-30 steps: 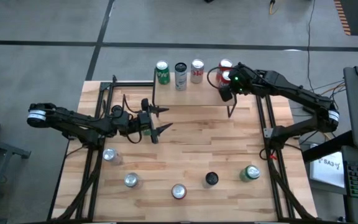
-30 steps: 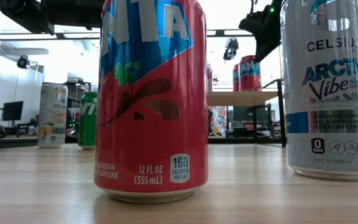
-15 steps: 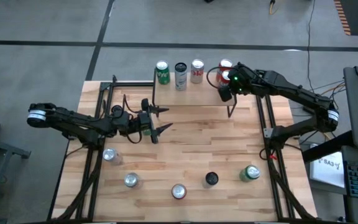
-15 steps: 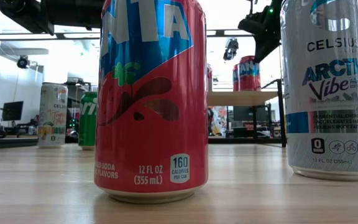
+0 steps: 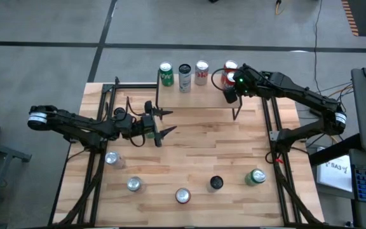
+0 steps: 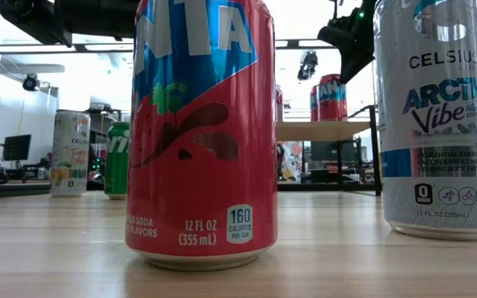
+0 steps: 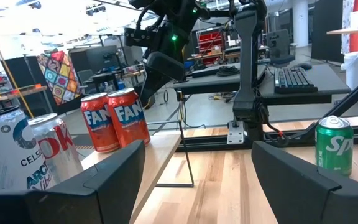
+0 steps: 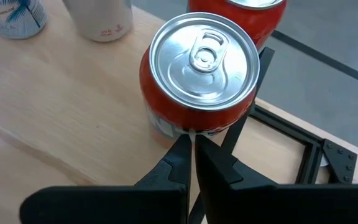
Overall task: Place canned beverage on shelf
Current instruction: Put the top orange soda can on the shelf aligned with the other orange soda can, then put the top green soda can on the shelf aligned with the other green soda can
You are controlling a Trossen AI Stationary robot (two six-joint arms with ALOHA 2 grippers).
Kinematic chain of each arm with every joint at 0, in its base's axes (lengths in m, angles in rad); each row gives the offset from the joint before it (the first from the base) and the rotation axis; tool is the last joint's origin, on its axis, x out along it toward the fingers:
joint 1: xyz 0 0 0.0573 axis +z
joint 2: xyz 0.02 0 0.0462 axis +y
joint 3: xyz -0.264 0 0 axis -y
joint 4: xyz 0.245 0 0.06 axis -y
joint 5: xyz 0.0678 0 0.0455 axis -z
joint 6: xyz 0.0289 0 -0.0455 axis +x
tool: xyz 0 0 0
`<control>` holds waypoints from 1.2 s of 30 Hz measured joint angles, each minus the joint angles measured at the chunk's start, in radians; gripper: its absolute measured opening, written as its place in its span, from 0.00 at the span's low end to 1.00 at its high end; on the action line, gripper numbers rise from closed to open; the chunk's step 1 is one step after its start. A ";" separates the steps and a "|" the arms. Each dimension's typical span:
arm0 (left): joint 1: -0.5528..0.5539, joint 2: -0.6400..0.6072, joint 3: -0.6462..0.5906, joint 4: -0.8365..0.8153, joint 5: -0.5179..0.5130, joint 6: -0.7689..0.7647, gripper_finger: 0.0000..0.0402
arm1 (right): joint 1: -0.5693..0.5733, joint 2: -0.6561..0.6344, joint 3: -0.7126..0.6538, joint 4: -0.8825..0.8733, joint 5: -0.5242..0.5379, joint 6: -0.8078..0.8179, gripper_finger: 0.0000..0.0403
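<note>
The red can [image 8: 202, 81] stood on the shelf [image 8: 55, 118] at the table's [image 5: 196, 159] one o'clock, the right hand [image 8: 191, 152] pressed together just in front of it, apparently released, while the left hand [image 5: 161, 124] waited spread near center.

A red can [image 8: 199, 81] with a silver lid stands on the light wood shelf [image 8: 61, 118].

Red can [image 8: 202, 81] upright on shelf [image 8: 61, 106], closed fingers [image 8: 182, 163] just beside it.
</note>
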 joint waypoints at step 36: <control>0.000 0.000 0.000 -0.013 0.000 -0.008 0.70 | 0.075 -0.033 0.000 -0.037 -0.120 0.016 0.03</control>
